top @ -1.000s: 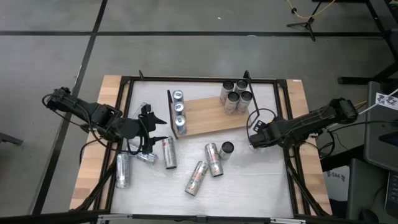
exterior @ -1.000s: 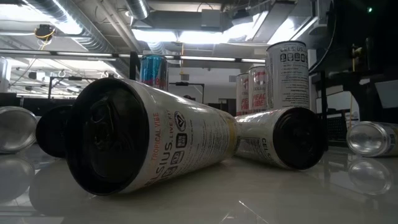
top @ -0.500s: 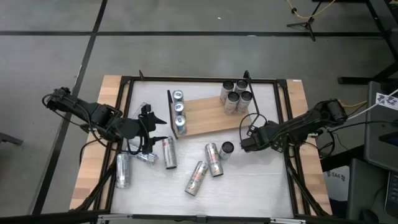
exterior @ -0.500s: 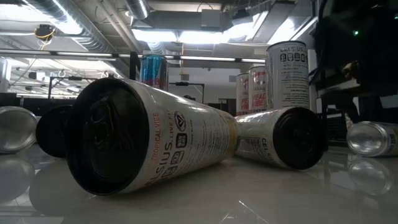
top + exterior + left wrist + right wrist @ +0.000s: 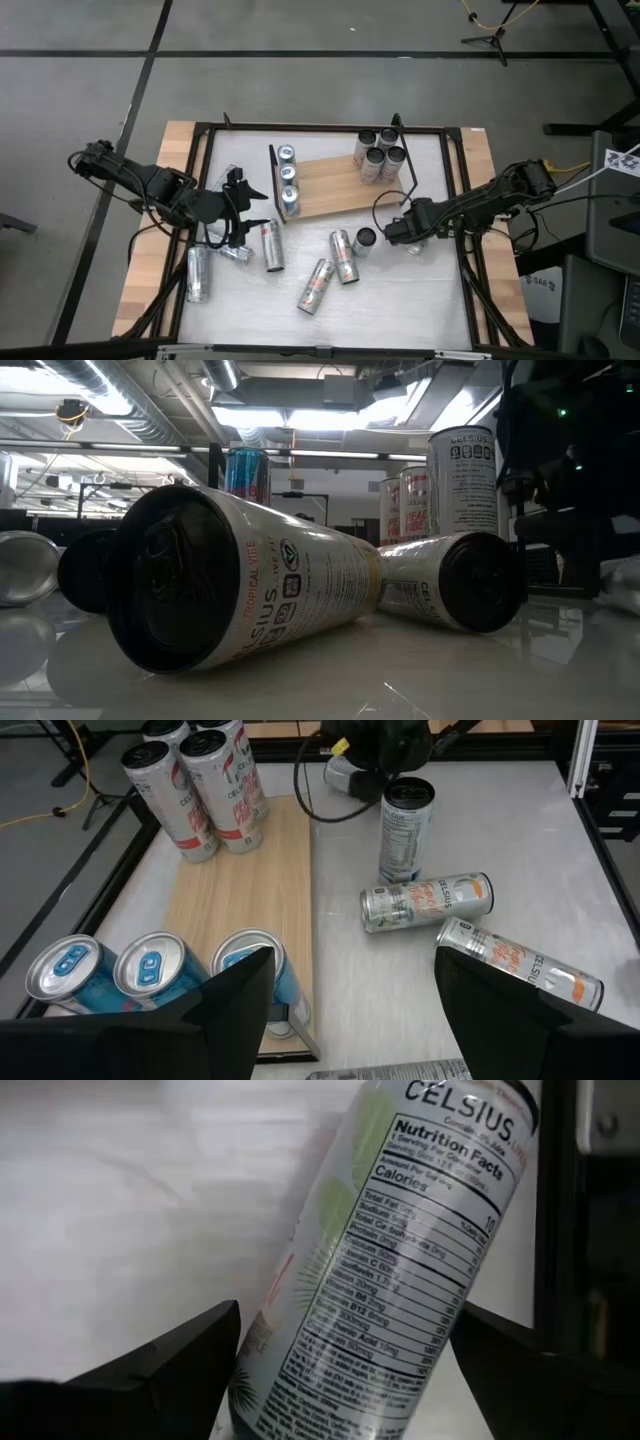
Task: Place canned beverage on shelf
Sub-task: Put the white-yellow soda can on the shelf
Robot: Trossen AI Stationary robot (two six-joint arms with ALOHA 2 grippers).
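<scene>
The shelf (image 5: 335, 188), a light wooden board, lies at the table's far middle. Three blue-topped cans (image 5: 288, 180) stand at its left end and several white cans (image 5: 378, 155) at its right end. A white can (image 5: 400, 1250) lies on its side on the table at the right. My right gripper (image 5: 348, 1310) is open and points down, with one finger on each side of this can; in the high view the gripper (image 5: 398, 234) covers most of it. My left gripper (image 5: 355, 970) hangs open and holds nothing, left of the shelf (image 5: 240, 910).
One can (image 5: 366, 239) stands upright just left of my right gripper. More cans (image 5: 343, 256) (image 5: 316, 285) (image 5: 271, 245) (image 5: 197, 272) lie on the white tabletop nearer the front. A black frame (image 5: 462, 200) rims the table.
My right gripper has come down and toward the table's left, rolling its wrist as it went. It now stands over the lying can at the right and hides that can in the low view. That can has shifted a little; the other cans have kept still.
</scene>
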